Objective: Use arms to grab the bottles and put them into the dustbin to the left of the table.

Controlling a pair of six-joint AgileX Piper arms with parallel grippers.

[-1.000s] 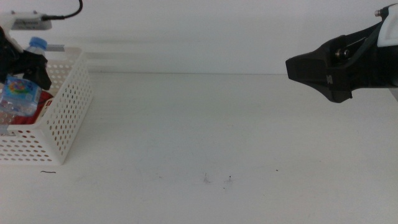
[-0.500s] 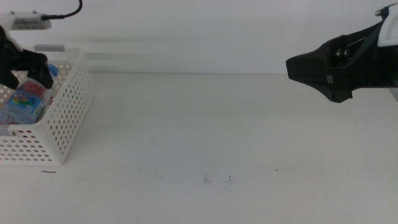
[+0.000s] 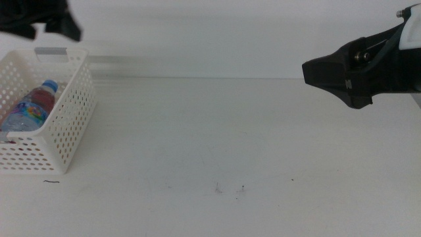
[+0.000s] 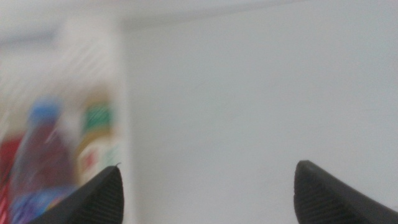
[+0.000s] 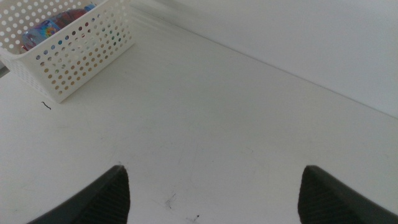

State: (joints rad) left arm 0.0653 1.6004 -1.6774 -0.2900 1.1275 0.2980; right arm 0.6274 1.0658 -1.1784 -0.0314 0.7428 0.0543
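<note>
One water bottle (image 3: 29,108) with a blue cap lies tilted inside the dustbin (image 3: 66,118) at 9 o'clock of the table (image 3: 230,145); it looks light, smooth and easily dented, best gripped across mid-body. The blurred left wrist view shows one more green-labelled bottle (image 4: 96,140) and something red beside it. Left gripper (image 4: 208,186) is spread and empty above the bin; right gripper (image 5: 211,186), at 3 o'clock, likewise spread and empty.
</note>
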